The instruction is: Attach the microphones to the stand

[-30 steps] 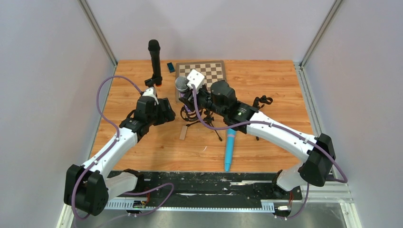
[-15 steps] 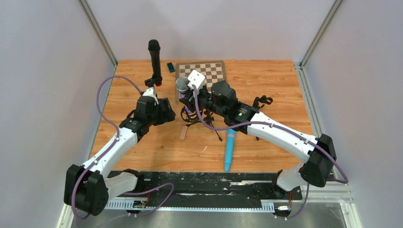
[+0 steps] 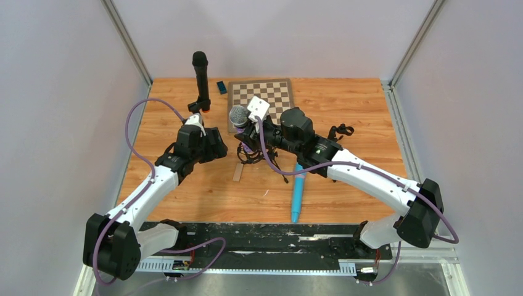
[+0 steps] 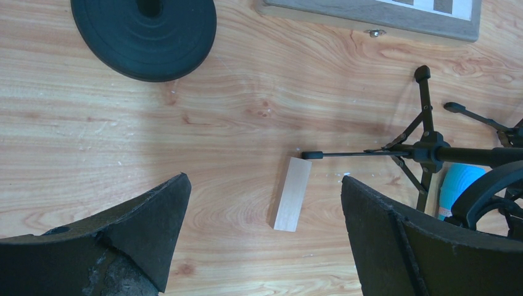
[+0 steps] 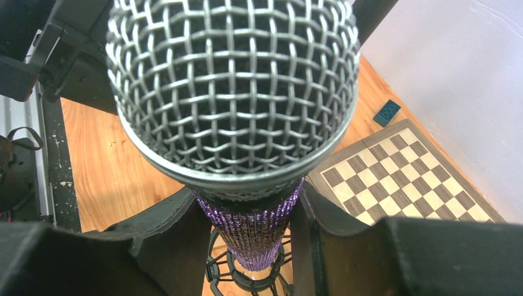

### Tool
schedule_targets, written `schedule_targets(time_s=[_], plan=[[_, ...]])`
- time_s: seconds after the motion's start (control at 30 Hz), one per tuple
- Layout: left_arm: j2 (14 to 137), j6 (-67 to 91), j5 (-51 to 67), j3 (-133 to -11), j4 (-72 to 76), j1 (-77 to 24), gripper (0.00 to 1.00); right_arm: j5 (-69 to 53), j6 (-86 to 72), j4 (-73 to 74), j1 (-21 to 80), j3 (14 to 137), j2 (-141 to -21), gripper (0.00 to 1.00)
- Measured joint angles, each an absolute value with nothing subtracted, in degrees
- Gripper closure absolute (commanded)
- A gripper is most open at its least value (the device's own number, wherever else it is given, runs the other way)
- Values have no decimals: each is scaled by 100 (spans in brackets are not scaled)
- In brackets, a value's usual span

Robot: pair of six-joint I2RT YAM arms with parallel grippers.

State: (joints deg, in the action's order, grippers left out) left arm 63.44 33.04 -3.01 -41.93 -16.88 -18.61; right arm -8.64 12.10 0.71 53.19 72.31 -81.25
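My right gripper (image 3: pixel 248 131) is shut on the purple microphone (image 5: pixel 253 225), silver grille (image 3: pixel 237 115) up, its lower end in the black ring holder (image 5: pixel 247 274) of a small tripod stand (image 3: pixel 262 154). The long black microphone (image 3: pixel 200 80) stands upright in a round-base stand (image 4: pixel 144 34) at the back left, orange end down. The light blue microphone (image 3: pixel 298 191) lies flat on the table in front of the tripod. My left gripper (image 3: pixel 216 143) is open and empty, hovering left of the tripod (image 4: pixel 425 151).
A small wooden block (image 4: pixel 292 193) lies below my left gripper, next to a tripod leg. A chessboard (image 3: pixel 262 95) and a small blue block (image 3: pixel 221 87) sit at the back. Another black holder (image 3: pixel 341 131) lies behind my right arm.
My right gripper has shifted slightly right and toward me with the purple microphone. My left arm has not moved.
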Motion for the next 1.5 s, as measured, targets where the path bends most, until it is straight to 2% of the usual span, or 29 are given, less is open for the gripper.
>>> schedule_targets(time_s=[1.03, 1.5], plan=[[6388, 3304, -305, -4193, -1695, -1859, 0, -1098, 987, 412, 5319, 7312, -7850, 100], [6429, 3297, -307, -4193, -1697, -1859, 0, -613, 974, 362, 5319, 7312, -7905, 100]])
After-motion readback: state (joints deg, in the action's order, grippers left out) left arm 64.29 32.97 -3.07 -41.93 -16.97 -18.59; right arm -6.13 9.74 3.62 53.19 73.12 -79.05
